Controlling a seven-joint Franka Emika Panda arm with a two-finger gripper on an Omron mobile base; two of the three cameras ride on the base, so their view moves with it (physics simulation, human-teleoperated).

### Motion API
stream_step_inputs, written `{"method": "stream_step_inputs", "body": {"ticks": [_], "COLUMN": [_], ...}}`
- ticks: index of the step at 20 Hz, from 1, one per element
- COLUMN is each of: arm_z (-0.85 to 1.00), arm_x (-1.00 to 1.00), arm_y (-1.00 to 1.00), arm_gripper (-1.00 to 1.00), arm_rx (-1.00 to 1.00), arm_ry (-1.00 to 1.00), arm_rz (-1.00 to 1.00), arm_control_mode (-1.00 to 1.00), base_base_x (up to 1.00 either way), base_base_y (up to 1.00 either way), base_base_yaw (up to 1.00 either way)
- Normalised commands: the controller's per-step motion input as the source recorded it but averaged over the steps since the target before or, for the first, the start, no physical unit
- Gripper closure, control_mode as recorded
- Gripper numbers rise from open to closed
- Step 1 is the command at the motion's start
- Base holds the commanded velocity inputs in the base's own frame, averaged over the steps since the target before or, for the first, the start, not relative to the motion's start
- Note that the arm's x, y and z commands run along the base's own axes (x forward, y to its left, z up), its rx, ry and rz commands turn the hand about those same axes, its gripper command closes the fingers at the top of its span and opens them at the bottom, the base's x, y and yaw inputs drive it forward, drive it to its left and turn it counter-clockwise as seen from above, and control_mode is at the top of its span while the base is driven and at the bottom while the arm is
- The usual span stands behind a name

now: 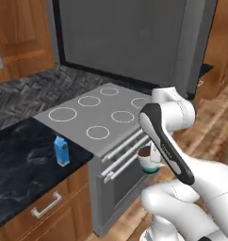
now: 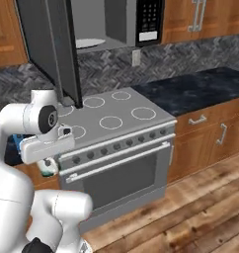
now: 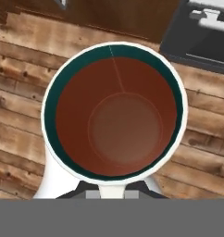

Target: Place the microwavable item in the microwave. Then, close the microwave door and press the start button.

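Left base view: mug (image 1: 148,159) hangs low in front of the stove (image 1: 99,117), over the wooden floor, the arm's wrist covering the hand. Blue carton (image 1: 61,151) stands on the dark bench (image 1: 21,160), left of the stove.

Right base view: microwave (image 2: 111,24) sits high above the stove, cavity bare; its door (image 2: 50,44) swings out wide toward the arm. Mug (image 2: 49,168) peeks from under the forearm.

Hand view: hand clenched on the mug's near rim (image 3: 115,183); the mug is brown inside.

Judgement: lift straight, keep the mug upright, clear the door edge before entering the cavity.
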Motion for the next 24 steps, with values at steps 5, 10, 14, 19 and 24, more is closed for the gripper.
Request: {"method": "stream_step_inputs", "body": {"ticks": [5, 10, 14, 19, 24], "arm_z": [0.00, 0.00, 0.00, 0.00, 0.00], "arm_x": [0.00, 0.00, 0.00, 0.00, 0.00], "arm_y": [0.00, 0.00, 0.00, 0.00, 0.00], "arm_gripper": [1.00, 1.00, 1.00, 1.00, 1.00], "arm_rx": [0.00, 0.00, 0.00, 0.00, 0.00], "arm_ry": [0.00, 0.00, 0.00, 0.00, 0.00], "arm_rz": [0.00, 0.00, 0.00, 0.00, 0.00], "arm_control_mode": [1.00, 1.00, 1.00, 1.00, 1.00], "base_base_x": [-0.44, -0.09, 0.29, 0.99, 1.00], "base_base_y": [0.08, -0.25, -0.48, -0.04, 0.00], "base_base_yaw": [-0.92, -0.89, -0.75, -0.38, -0.05]}}
